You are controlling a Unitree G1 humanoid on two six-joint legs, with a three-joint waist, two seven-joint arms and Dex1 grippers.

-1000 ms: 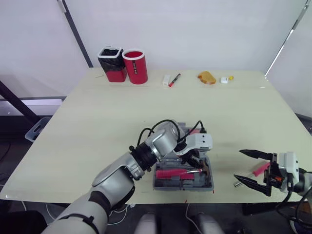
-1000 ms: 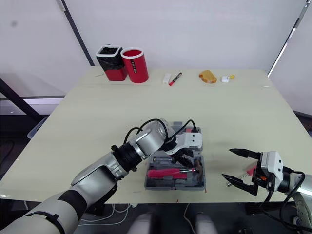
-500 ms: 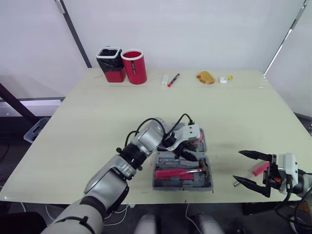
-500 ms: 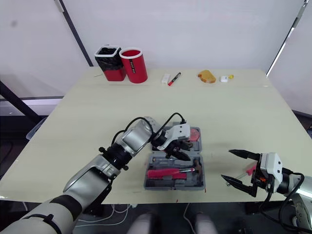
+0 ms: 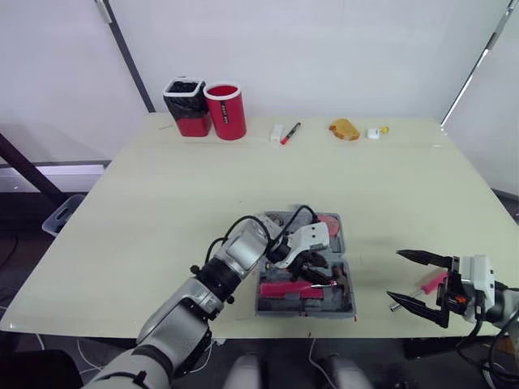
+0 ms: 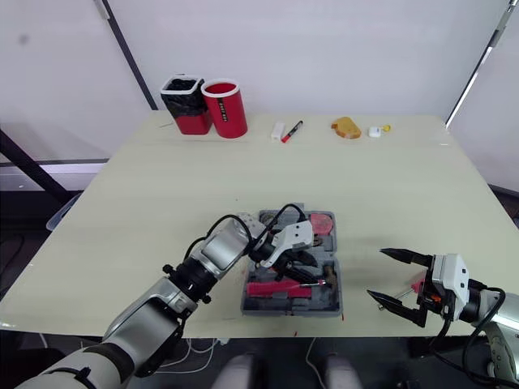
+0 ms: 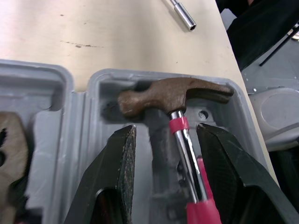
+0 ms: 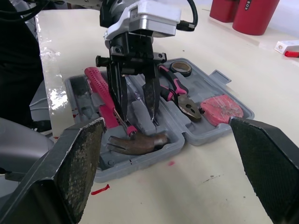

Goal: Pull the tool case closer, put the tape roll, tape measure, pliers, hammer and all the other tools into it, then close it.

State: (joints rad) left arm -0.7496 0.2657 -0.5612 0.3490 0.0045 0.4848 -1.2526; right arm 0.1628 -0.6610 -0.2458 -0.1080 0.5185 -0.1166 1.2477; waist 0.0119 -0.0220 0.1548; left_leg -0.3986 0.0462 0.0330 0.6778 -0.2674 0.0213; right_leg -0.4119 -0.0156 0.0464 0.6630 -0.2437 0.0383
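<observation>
The grey tool case point(image 5: 345, 308) lies open near the table's front edge. In its front half rests the hammer point(image 7: 173, 95), with a red handle point(image 5: 285, 288). The back half holds the pliers point(image 8: 180, 95), the tape roll point(image 8: 180, 67) and the red tape measure point(image 5: 328, 224). My left gripper point(image 5: 312, 267) hovers open over the case, its fingers point(image 7: 122, 154) straddling the hammer's shaft just behind the head without touching it. My right gripper point(image 5: 396, 274) stands open at the front right, with a red-handled screwdriver point(image 5: 434, 281) lying on the table between its fingers.
At the table's back stand a black bin point(image 5: 186, 105) and a red cup point(image 5: 226, 110). Further right along the back lie a marker point(image 5: 289, 133), a white block point(image 5: 276, 132), an orange object point(image 5: 344, 129) and a small white piece point(image 5: 373, 133).
My left gripper has shifted from the case's right side toward its middle and now sits over the hammer's shaft. The right gripper and the screwdriver have stayed put.
</observation>
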